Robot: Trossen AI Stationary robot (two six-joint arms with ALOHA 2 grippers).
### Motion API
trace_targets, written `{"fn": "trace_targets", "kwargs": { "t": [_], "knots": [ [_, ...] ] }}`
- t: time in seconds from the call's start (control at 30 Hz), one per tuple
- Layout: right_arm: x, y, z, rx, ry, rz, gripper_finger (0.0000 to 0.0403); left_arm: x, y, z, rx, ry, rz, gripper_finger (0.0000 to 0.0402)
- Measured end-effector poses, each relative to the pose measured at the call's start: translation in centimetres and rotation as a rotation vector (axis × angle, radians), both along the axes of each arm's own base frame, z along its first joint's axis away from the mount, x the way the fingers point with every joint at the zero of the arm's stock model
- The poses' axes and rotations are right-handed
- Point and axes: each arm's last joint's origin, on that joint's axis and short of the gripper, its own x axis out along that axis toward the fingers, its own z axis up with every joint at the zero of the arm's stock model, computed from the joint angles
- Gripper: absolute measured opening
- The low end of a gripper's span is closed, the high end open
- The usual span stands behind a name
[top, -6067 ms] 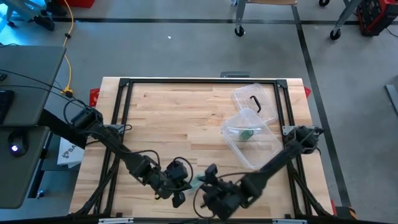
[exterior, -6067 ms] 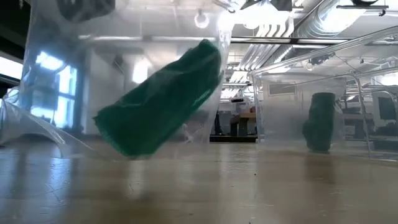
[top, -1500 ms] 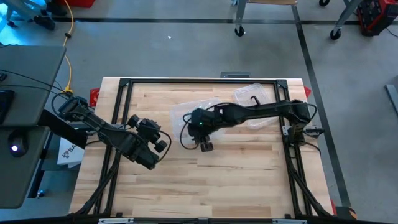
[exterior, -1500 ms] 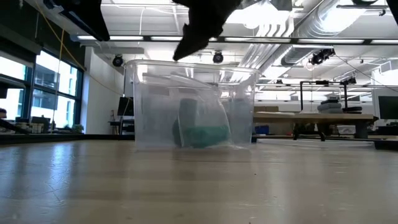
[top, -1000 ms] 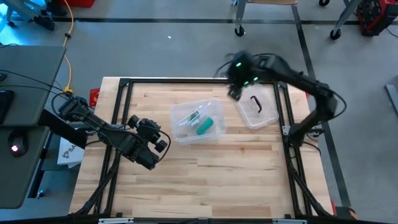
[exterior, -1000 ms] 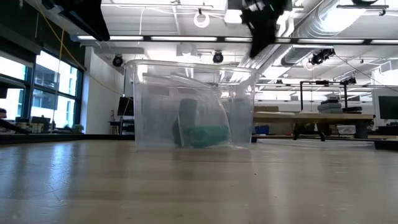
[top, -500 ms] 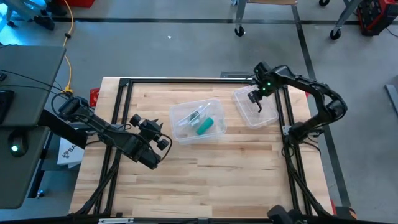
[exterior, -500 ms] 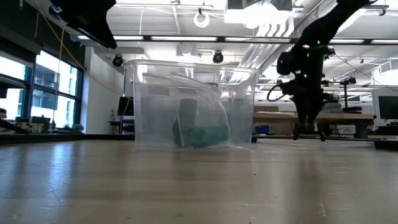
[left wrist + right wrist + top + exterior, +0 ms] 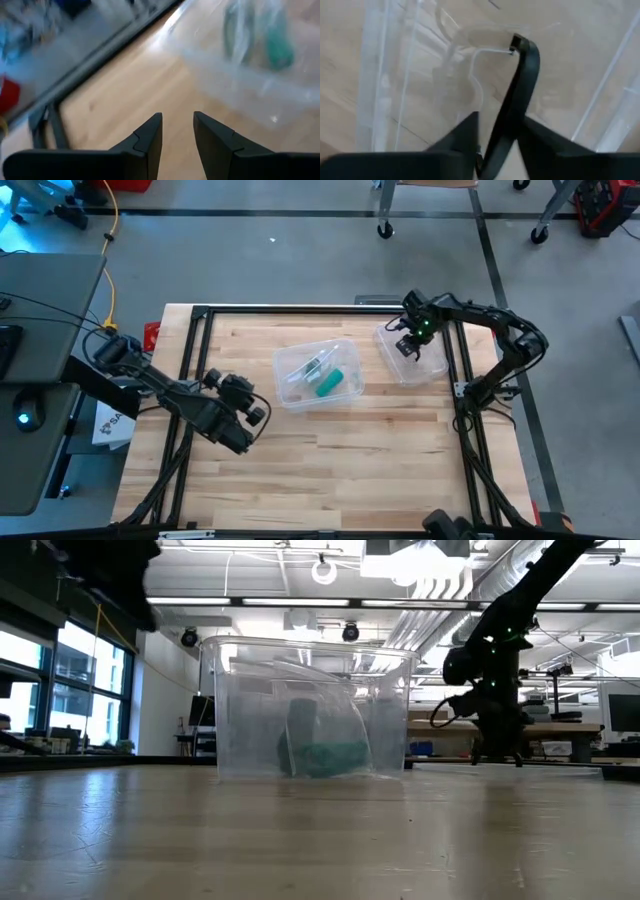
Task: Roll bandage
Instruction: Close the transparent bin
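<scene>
A green bandage roll (image 9: 328,382) lies in a crumpled clear bag inside a clear plastic box (image 9: 300,364) at mid-table; the low view shows the roll (image 9: 335,757) resting on the box floor. The box's clear lid (image 9: 425,365) lies flat at the far right, with a black handle on top. My right gripper (image 9: 412,341) points down over that lid, its fingers closed in on the handle. My left gripper (image 9: 262,412) hovers open and holding nothing, left of the box and aimed at it; the left wrist view shows its fingers (image 9: 177,122) slightly apart. My right gripper has the lid's black handle (image 9: 516,95) between its two fingers, coming from above and pointing down. The fingers (image 9: 462,132) stand across the handle's strap, one on each side. The lid lies flat on the table.
A black metal frame (image 9: 200,315) runs round the wooden tabletop. Bare wood stretches across the near half of the table (image 9: 360,470). Beyond the far edge are the floor and chair castors (image 9: 385,228).
My right gripper has swung from high above the table's near edge toward the far right and come down onto the lid, turning as it sank to point straight down. The box, with the roll inside, has moved from the right side of the table to mid-table; the lid has stayed where it was.
</scene>
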Motion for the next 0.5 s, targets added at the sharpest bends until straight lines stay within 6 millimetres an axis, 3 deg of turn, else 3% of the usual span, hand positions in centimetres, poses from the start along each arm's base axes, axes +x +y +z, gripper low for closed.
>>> {"fn": "trace_targets", "kwargs": {
  "t": [0.13,0.27,0.4,0.5],
  "knots": [
    [0.2,-0.2,0.7,0.003,-0.018,0.071,0.0026,-2.2,0.2,0.6,-0.107,0.014,0.14,0.0106],
    [1.2,-0.6,3.3,-0.031,0.008,0.146,0.0026,-4.2,0.8,0.1,-0.211,-0.135,0.15,0.0103],
    [4.1,0.0,9.5,-0.229,0.014,0.306,0.0013,-5.1,2.1,-2.1,-0.318,-0.285,0.089,0.0084],
    [6.7,2.0,14.5,-0.37,0.005,0.457,0.0013,-5.6,3.6,-4.3,-0.337,-0.368,0.08,0.0063]
  ]
}}
